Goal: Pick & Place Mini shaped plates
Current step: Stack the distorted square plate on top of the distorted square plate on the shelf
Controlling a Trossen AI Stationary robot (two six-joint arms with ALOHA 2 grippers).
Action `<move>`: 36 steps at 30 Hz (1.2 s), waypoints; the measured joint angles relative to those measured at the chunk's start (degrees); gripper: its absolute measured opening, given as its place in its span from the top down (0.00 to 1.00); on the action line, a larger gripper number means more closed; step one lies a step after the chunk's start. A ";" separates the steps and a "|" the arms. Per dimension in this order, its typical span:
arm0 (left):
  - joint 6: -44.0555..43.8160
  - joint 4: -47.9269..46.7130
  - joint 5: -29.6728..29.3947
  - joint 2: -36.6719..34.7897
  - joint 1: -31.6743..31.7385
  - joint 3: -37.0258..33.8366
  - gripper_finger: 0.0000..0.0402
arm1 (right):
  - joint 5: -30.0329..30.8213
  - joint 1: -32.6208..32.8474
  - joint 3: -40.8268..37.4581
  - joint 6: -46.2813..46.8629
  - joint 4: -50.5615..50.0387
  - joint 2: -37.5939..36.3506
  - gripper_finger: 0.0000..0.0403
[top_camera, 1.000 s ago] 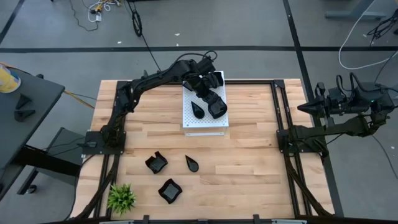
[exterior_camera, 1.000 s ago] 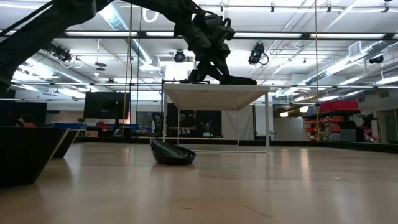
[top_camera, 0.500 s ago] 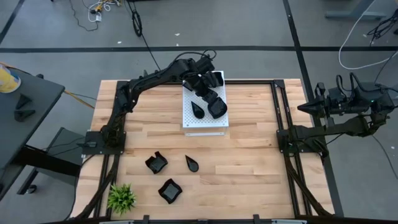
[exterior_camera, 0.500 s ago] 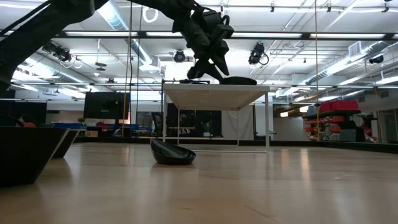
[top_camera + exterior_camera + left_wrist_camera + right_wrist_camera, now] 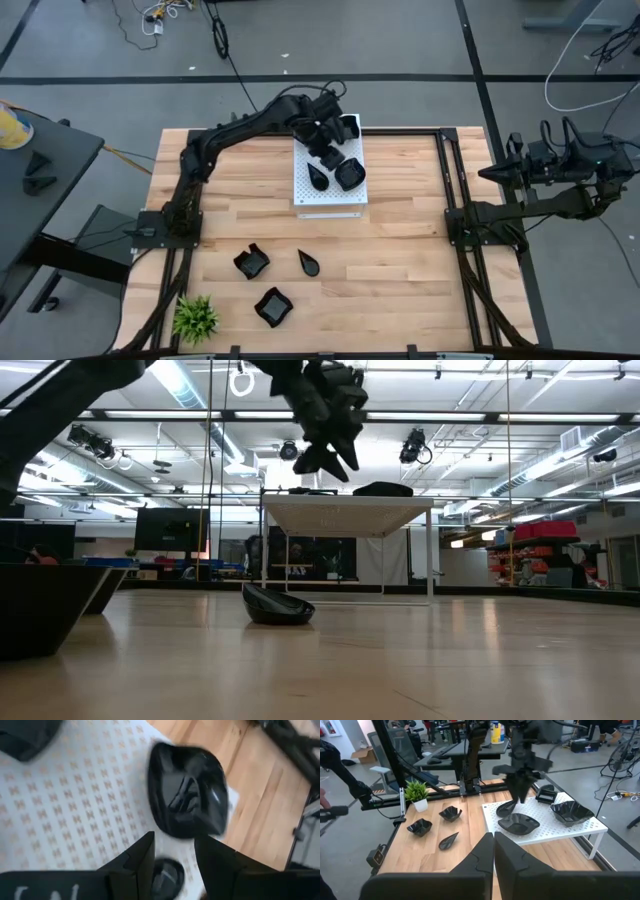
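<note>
- Left gripper (image 5: 327, 152) hangs just above the white perforated rectangular board (image 5: 305, 192) at the far middle of the wooden table (image 5: 400, 250); its two dark fingers (image 5: 137, 862) stand apart with nothing between them.
- Beneath those fingers a glossy black rounded plate (image 5: 187, 795) lies flat on the board, free of the gripper, near the board's edge.
- The board carries four black dishes: that rounded one (image 5: 349, 174), a teardrop-shaped one (image 5: 319, 178) just beside it, and two more at the far edge, partly hidden by the arm.
- Three more glossy black mini plates sit on the bare wood nearer me: a crinkled squarish one (image 5: 251, 262), a teardrop (image 5: 309, 264) and a rounded-square one (image 5: 273, 306).
- A small green plant (image 5: 195, 317) stands at the near left corner.
- Right gripper (image 5: 493, 851) waits off the table's right side, fingers pressed together, holding nothing.
</note>
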 joint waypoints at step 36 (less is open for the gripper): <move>-4.97 -5.61 -9.26 -10.15 -20.99 -11.54 0.64 | -0.01 -0.01 0.00 0.00 -0.01 0.00 0.95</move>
